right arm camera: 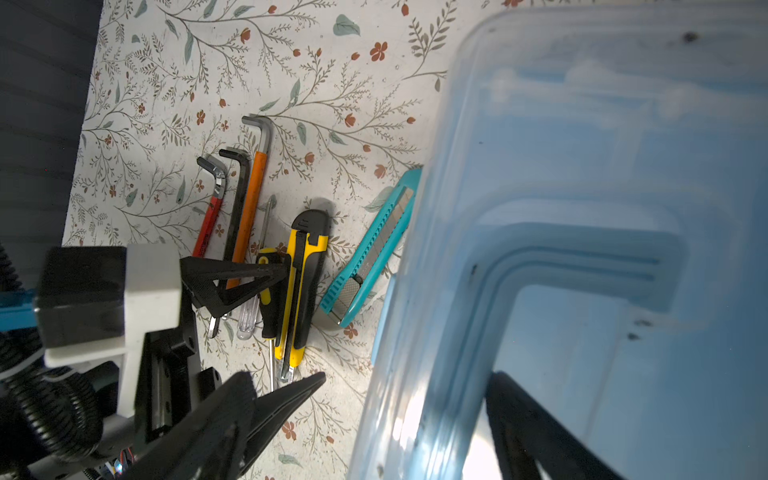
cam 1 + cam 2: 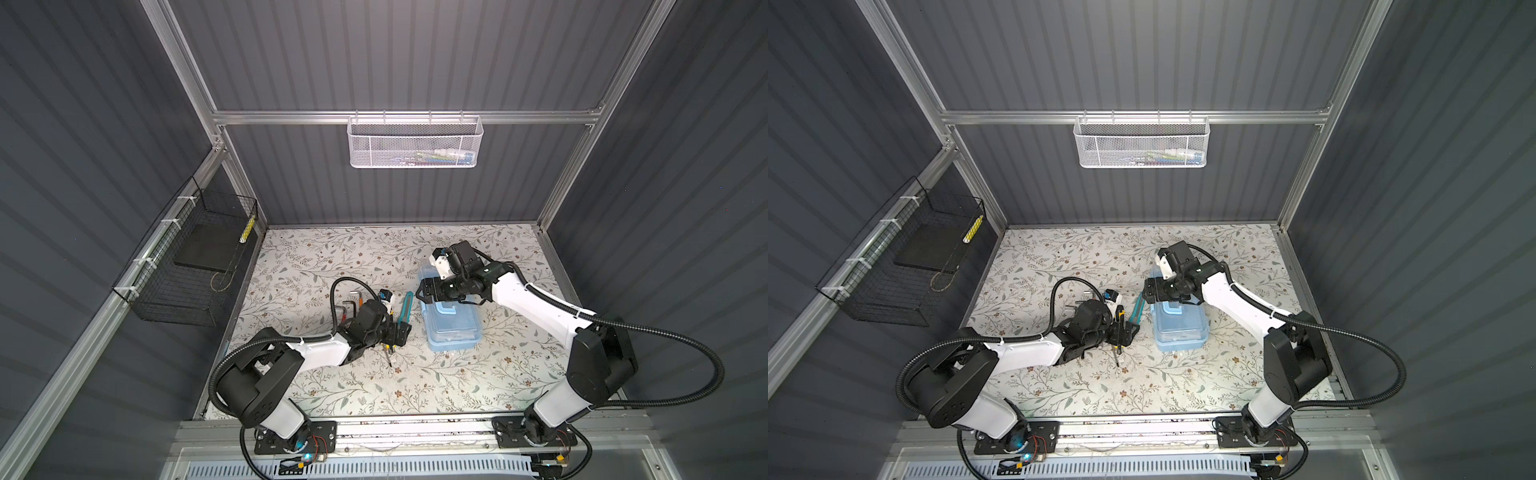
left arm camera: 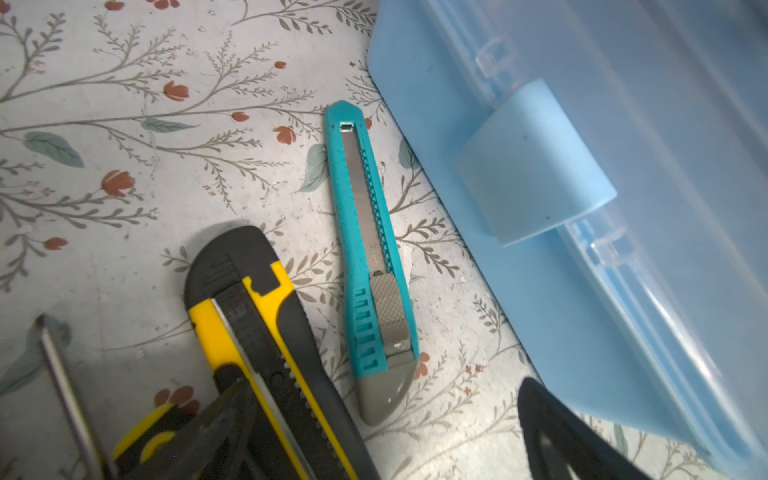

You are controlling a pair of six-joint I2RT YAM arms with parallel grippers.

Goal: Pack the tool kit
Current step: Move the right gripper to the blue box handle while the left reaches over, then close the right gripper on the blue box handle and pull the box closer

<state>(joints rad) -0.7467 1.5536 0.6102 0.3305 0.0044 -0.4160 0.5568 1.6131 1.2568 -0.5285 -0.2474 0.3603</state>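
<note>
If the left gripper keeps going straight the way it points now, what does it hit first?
Probably the teal knife: the left gripper is open, aimed toward it across the yellow knife. The tool kit lies just beyond. Height above the table is unclear.

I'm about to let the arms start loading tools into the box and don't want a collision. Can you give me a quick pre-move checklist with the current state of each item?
1. Left gripper open and empty: ok, jaws spread above the tools.
2. Right gripper open and empty: ok, one finger on each side of the tool kit's edge, nothing clamped.
3. Tool kit lid open for loading: not ok, the clear lid is down in both top views.
4. Latch released: cannot tell.
5. Teal utility knife free to pick: ok, lies flat beside the kit, apart from the yellow utility knife.
6. Knife blades retracted: cannot tell.
</note>
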